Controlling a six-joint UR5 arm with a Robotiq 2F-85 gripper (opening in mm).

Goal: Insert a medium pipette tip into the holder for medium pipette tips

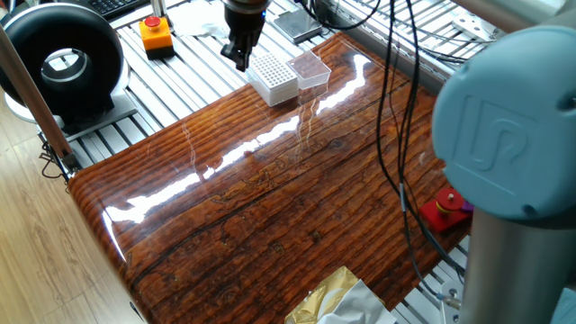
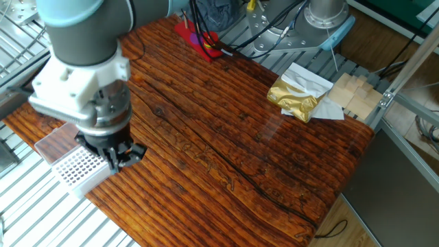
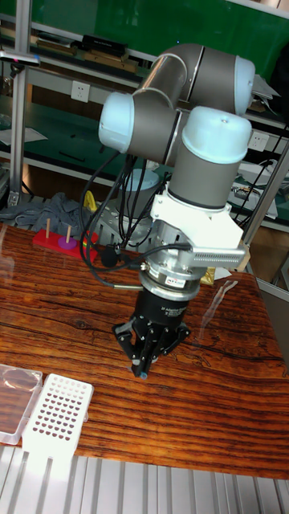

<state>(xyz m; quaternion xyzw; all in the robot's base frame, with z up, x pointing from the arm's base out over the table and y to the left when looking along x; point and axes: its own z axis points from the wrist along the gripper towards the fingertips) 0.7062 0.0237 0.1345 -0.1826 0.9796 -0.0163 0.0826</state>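
Observation:
The holder for medium pipette tips (image 1: 274, 79) (image 2: 79, 168) (image 3: 56, 409) is a white block with a grid of holes, at the table's corner. A clear lid (image 1: 310, 67) (image 3: 16, 391) lies right beside it. My gripper (image 1: 240, 59) (image 2: 118, 162) (image 3: 140, 371) hangs well above the table next to the holder, its fingers pressed together to a point. In the other fixed view its tip overlaps the holder's near corner. The medium pipette tip shows only as a faint thin sliver at the fingertips in the tall fixed view.
A red peg toy (image 1: 447, 205) (image 2: 195, 38) stands at the table's far edge. A gold foil bag (image 2: 295, 96) and wooden blocks (image 2: 353, 92) lie at another corner. An orange button box (image 1: 156, 31) and a black round device (image 1: 63, 63) sit off the table. Cables hang from the arm.

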